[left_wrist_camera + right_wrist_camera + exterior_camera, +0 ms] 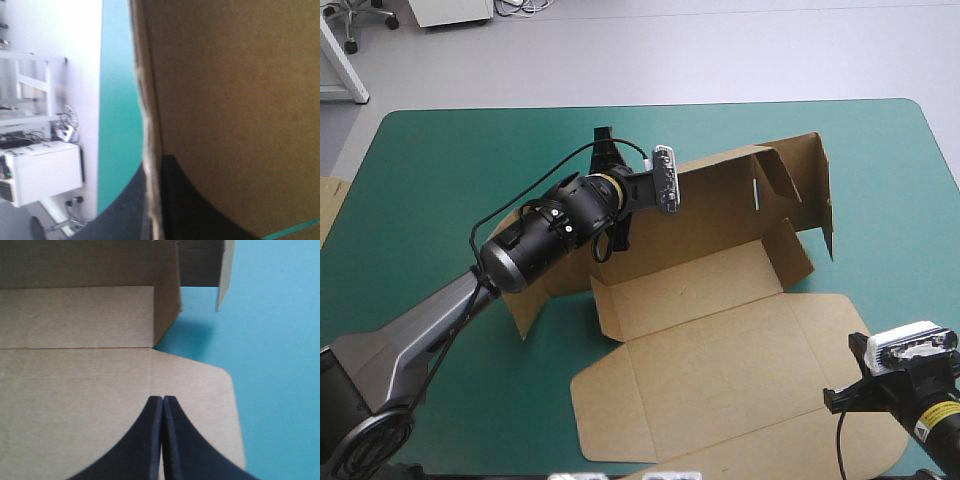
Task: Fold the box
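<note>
At the far left, a sliver of spare brown board (328, 205) pokes in at the edge of the teal-green table cover (450, 150), well apart from the work.

Next we meet the left arm, reaching in from the near left. The left gripper (154, 167) pinches the top edge of the box (700, 290). In its wrist view the cut edge of the board runs up between the two black fingers, one on each face.

The box sits at the middle of the table. We judge the fold to be perhaps a third done. The long far wall (720, 200) stands raised, and seems to depend on that grip to stay up. At its left end a side flap (525, 300) hangs out toward the near edge, not tucked. The base panel lies flat on the cover. At the right end, a side wall (805, 180) with its tabs stands up, loose and slightly splayed. The lid (720, 390) lies flat toward us. What is left, as we read it, is raising the near wall, turning in both ends and tucking them.

At the near right, the right gripper (163, 399) hovers over the lid's right corner, fingers pressed together into one point and holding nothing.

Nothing else on the cover blocks the work. The likely nuisances are the left arm lying across the left end of the box, and the lid under the right gripper.
</note>
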Controlling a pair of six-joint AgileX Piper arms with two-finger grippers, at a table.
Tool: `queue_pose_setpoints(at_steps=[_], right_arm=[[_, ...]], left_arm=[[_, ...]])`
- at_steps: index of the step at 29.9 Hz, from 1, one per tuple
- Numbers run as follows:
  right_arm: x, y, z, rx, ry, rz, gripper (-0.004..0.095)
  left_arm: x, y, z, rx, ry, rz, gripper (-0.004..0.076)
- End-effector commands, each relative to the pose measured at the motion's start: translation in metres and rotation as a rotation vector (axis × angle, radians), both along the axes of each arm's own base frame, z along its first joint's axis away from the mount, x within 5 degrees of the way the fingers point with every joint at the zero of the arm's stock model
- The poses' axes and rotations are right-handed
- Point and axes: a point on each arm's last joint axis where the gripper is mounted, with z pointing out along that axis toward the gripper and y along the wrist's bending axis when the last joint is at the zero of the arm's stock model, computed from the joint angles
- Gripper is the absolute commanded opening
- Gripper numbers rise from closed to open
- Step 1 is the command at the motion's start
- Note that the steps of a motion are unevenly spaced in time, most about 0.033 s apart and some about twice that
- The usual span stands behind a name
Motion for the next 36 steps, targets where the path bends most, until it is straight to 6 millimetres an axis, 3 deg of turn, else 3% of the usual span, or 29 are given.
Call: queue_pose_setpoints(at_steps=[1,10,17,24,27,32,36], right_arm=[[0.001,-0.003,0.019,-0.012,-0.075,-0.02,-0.0015],[-0.005,-0.007,0.036,0.06,-0.061,-0.068,-0.0015],[-0.012,-0.011,0.045,0.058,-0.018,-0.091,-0.0015],[-0.017,-0.015,0.053,0.038,-0.002,-0.094,-0.0015],[-0.02,-0.017,0.055,0.023,0.013,-0.097,-0.0015],[-0.02,-0.018,0.07,0.025,0.002,-0.106,-0.0015],[-0.003,-0.011,0.096,-0.004,0.016,-0.111,-0.0015]], left_arm=[[-0.013,-0.003,0.042,-0.03,-0.213,-0.074,-0.001],[-0.031,-0.026,0.045,0.029,-0.361,-0.098,-0.001],[-0.044,-0.035,0.011,0.031,-0.395,-0.051,-0.001],[-0.057,-0.035,-0.029,0.05,-0.612,-0.025,-0.001],[-0.063,-0.034,-0.044,0.06,-0.585,-0.025,-0.001],[-0.066,-0.032,-0.051,0.077,-0.58,-0.009,-0.001],[-0.066,-0.032,-0.052,0.077,-0.579,-0.008,-0.001]])
